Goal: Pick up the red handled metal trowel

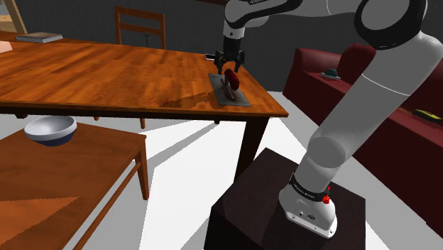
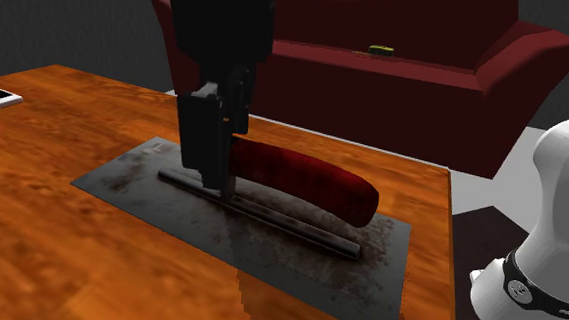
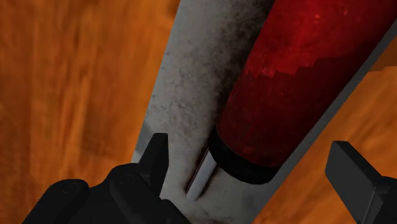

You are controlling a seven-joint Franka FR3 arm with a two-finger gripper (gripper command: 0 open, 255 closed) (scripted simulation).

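- The gripper (image 3: 248, 145) is open wide. Its two black fingers (image 3: 157, 156) stand on either side of the collared end of the handle (image 3: 299, 83), with a gap on each side, so I have hold of nothing.
- In the second exterior view the gripper (image 2: 220, 176) comes straight down over the handle's (image 2: 301, 180) left end, low against the blade (image 2: 136, 176).
- The trowel (image 1: 231, 91) lies flat on the wooden table (image 1: 106, 71), its red handle lengthwise above a dark, smudged grey metal blade.
- It sits near the table's corner, at the shoulder view's right, close to the near edge.
- The white arm (image 1: 369, 106) rises from the dark stand (image 1: 248, 220) at that view's lower right and reaches up and left over the corner.
- A dark red sofa (image 1: 319, 71) stands beyond the table to the right.
- A wooden chair (image 1: 140, 28) is at the table's far side.
- A white and blue bowl (image 1: 51, 131) rests on a low table (image 1: 92, 185), near left.
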